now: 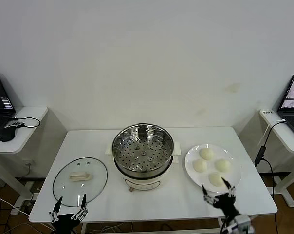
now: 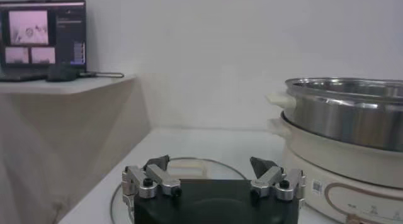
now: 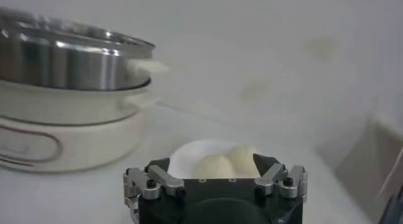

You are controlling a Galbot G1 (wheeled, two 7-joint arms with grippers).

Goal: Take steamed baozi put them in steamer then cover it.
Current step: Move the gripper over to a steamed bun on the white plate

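Four off-white baozi [image 1: 206,153] lie on a flat white plate [image 1: 191,163] at the right of the table; two show in the right wrist view [image 3: 217,163]. The steel steamer [image 1: 142,149] sits empty on its cream pot base at the table's middle, and shows in both wrist views [image 2: 346,112] [image 3: 69,58]. The glass cover [image 1: 80,181] with its cream handle lies flat at the left. My right gripper [image 1: 217,191] is open at the front edge, just short of the plate. My left gripper [image 1: 69,206] is open at the front edge, just short of the cover [image 2: 189,168].
Side tables with laptops stand at the far left [image 1: 1,105] and far right [image 1: 293,97]. A cable [image 1: 264,146] hangs by the table's right edge. A white wall is behind the table.
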